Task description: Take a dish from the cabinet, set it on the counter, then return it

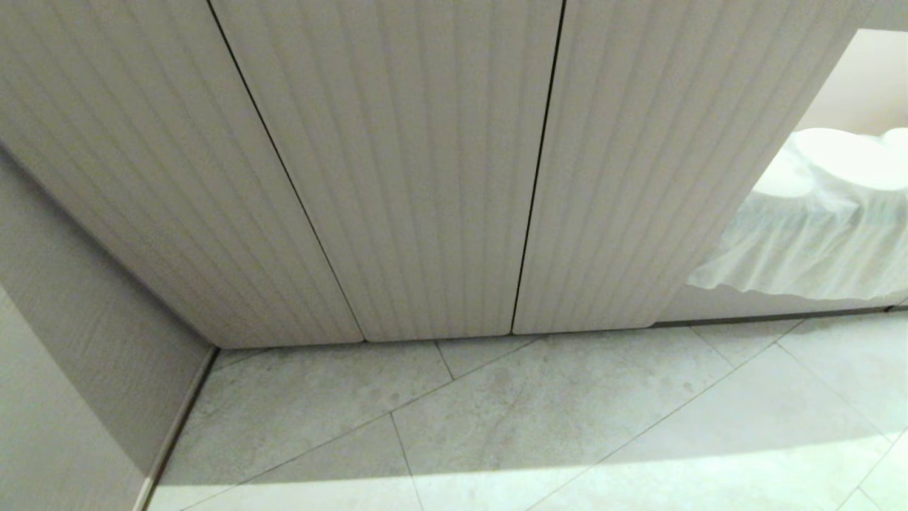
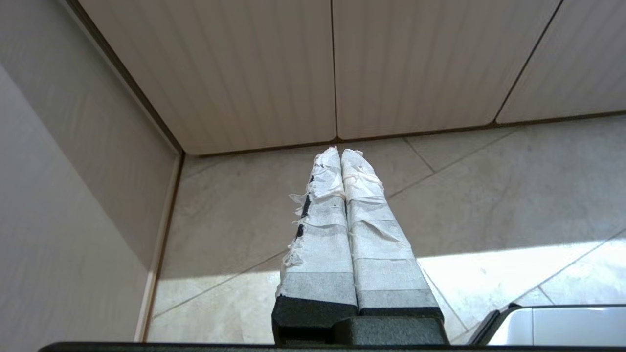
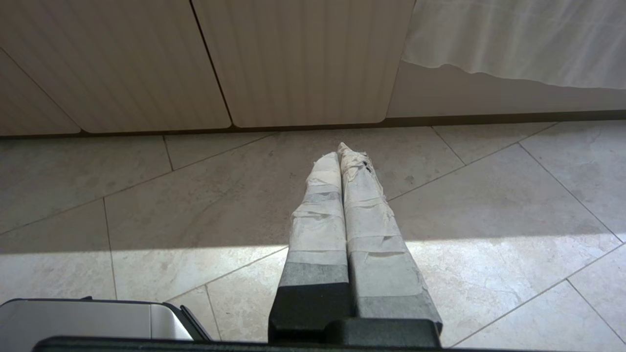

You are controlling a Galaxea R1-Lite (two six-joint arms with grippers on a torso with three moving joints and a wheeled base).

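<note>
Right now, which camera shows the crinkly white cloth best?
The head view: the thin white draped cloth shows its folds and wavy hem beside the ribbed beige cabinet doors. The right wrist view catches only its hem; the left wrist view shows none.

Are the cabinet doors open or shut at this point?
Shut. In the head view the cabinet shows its ribbed doors flush side by side, only thin dark seams between them, no shelf or dish visible.
</note>
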